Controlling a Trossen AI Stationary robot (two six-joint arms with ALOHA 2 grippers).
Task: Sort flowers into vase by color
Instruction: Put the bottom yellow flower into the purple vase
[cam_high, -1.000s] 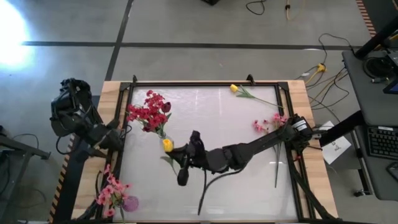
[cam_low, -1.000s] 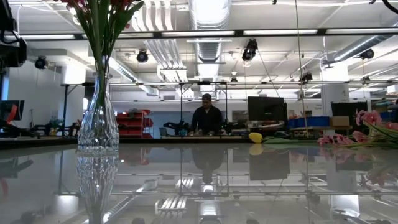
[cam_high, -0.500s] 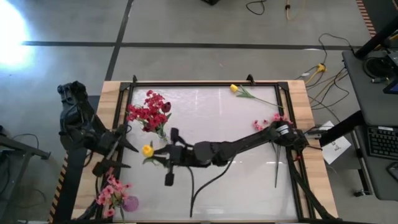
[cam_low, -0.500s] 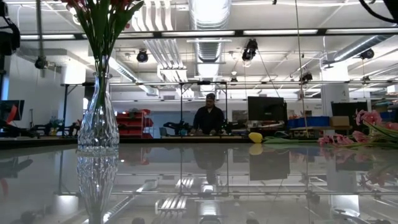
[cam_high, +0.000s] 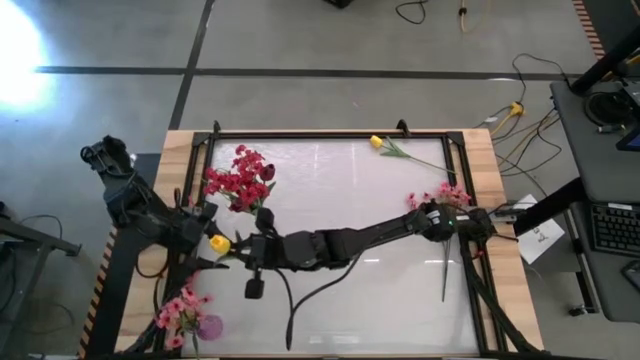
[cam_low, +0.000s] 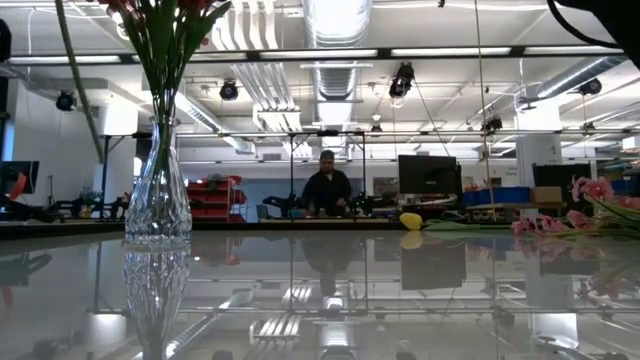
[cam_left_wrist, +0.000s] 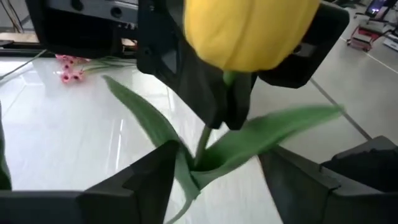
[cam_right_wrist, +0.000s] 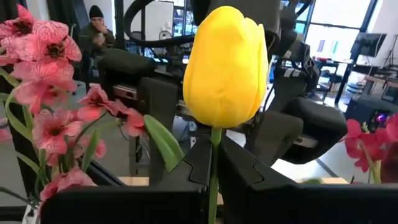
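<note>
A yellow tulip (cam_high: 218, 243) with green leaves hangs in the air near the table's left edge, held by my right gripper (cam_high: 236, 247), which reaches across from the right. In the right wrist view the bud (cam_right_wrist: 227, 65) stands above my fingers. My left gripper (cam_high: 200, 238) is open and faces the tulip; in its wrist view its fingers stand on either side of the leaves (cam_left_wrist: 186, 155) below the bud (cam_left_wrist: 249, 31). Red flowers stand by their stems in a clear glass vase (cam_high: 255, 208), also in the low view (cam_low: 158, 200). Pink flowers stand in a small vase (cam_high: 208, 326). My right gripper pinches the tulip's stem (cam_right_wrist: 213, 163) between its two fingers, just under the bud. It comes level from the table's right side. The tulip is lifted clear, its bud past the fingertips toward the left gripper, its leaves (cam_left_wrist: 273, 127) spreading below the hold.
A second yellow tulip (cam_high: 378, 143) lies near the far edge. Pink sprays (cam_high: 432, 196) and a loose stem (cam_high: 445, 265) lie by the right edge. A person (cam_low: 325, 188) stands in the room beyond the table. The table's middle (cam_high: 350, 190) is bare glass.
My right gripper has carried the yellow tulip from near the table's middle toward its left edge, past the red-flower vase. My left arm has swung in from the left, bringing its open gripper up to the tulip. A thin green stem has entered the low view's upper left.
</note>
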